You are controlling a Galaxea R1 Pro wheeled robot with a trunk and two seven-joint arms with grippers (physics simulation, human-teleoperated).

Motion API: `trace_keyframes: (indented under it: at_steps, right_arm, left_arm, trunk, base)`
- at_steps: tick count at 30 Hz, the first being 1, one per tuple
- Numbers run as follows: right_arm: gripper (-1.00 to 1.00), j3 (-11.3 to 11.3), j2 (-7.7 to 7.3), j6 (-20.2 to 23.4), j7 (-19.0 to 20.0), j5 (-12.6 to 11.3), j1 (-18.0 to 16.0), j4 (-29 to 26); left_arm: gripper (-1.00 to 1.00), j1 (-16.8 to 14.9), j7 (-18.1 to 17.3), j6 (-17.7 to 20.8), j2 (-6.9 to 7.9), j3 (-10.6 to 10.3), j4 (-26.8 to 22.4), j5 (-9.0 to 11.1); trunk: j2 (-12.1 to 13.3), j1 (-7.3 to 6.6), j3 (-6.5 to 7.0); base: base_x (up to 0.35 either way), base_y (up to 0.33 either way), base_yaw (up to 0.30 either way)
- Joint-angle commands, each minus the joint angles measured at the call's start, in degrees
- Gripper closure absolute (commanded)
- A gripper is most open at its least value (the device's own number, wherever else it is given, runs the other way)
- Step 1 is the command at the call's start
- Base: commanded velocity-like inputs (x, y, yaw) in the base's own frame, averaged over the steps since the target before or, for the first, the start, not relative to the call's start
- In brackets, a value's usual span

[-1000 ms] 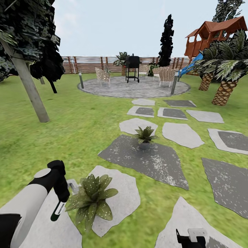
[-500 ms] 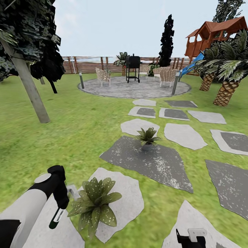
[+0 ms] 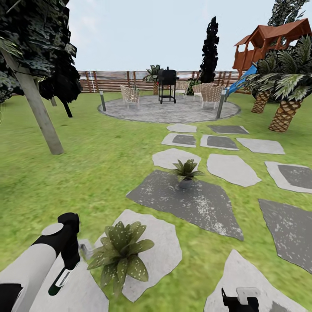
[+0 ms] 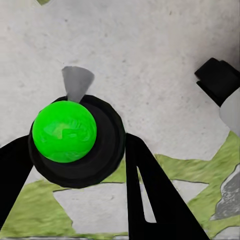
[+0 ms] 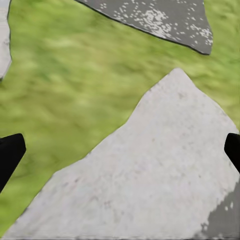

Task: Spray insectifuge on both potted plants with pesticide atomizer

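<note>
Left arm dropped lower; we see left fingers [image 3: 65, 272] clamped on pesticide atomizer [image 3: 59, 280] beside near potted plant [image 3: 120, 255]. Right fingers [image 5: 120, 150] spread wide, empty.

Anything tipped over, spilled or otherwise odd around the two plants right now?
Nothing stands out. Both potted plants, near and far, sit upright on their stepping stones, and the left gripper holds the pesticide atomizer.

Back garden, lawn [image 3: 99, 160], stepping stones [image 3: 232, 169], slatted fence [image 3: 112, 81], barbecue [image 3: 167, 86], playhouse [image 3: 271, 43]

Left arm [image 3: 30, 268] low, fingers [image 4: 150, 195] closed.
</note>
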Motion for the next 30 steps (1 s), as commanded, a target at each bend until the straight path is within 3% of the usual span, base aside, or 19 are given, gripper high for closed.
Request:
trace_keyframes:
  at_steps: [1,11,17,20,22,26,27,30]
  right_arm:
    - [-1.0,-0.2,0.0,-0.2,-0.3,0.6,0.0,0.1]
    - [-1.0,-0.2,0.0,-0.2,-0.3,0.6,0.0,0.1]
    - [-1.0,-0.2,0.0,-0.2,-0.3,0.6,0.0,0.1]
    - [-1.0,-0.2,0.0,-0.2,-0.3,0.6,-0.1,0.1]
    - [-1.0,-0.2,0.0,-0.2,-0.3,0.6,0.0,0.1]
    - [-1.0,-0.2,0.0,-0.2,-0.3,0.6,0.0,0.1]
    - [-1.0,-0.2,0.0,-0.2,-0.3,0.6,0.0,0.1]
    - [-1.0,-0.2,0.0,-0.2,-0.3,0.6,0.0,0.1]
  left_arm:
    - [1.0,0.1,-0.4,0.8,0.03,-0.1,-0.1,-0.5]
    - [1.0,0.8,0.6,1.0,-0.53,-0.4,-0.1,-0.9]
    - [1.0,0.9,4.1,1.0,-0.2,0.4,0.5,0.1]
    - [1.0,0.9,4.5,0.9,-0.15,2.7,0.3,3.4]
    - [1.0,0.9,6.6,0.5,-0.14,5.3,0.1,6.0]
    - [1.0,0.9,7.7,0.2,-0.13,6.6,0.5,7.9]
    - [1.0,1.1,7.8,-0.7,-0.13,6.7,0.6,10.3]
    - [1.0,2.0,7.9,-7.9,0.0,6.8,0.6,16.1]
  trunk:
    - [0.0,-0.03,-0.05]
    - [0.0,-0.03,-0.05]
    - [0.0,-0.03,-0.05]
    - [0.0,-0.03,-0.05]
    - [0.0,-0.03,-0.05]
    - [0.0,-0.03,-0.05]
    - [0.0,-0.03,-0.05]
    - [0.0,-0.03,-0.05]
  base:
    - [-0.088,0.078,0.0]
    - [0.046,0.142,-0.114]
    - [-0.102,0.007,-0.019]
    - [-0.324,0.0,0.0]
    - [-0.333,0.0,0.0]
    - [-0.335,0.0,0.0]
    - [-0.336,0.0,0.0]
    - [-0.335,0.0,0.0]
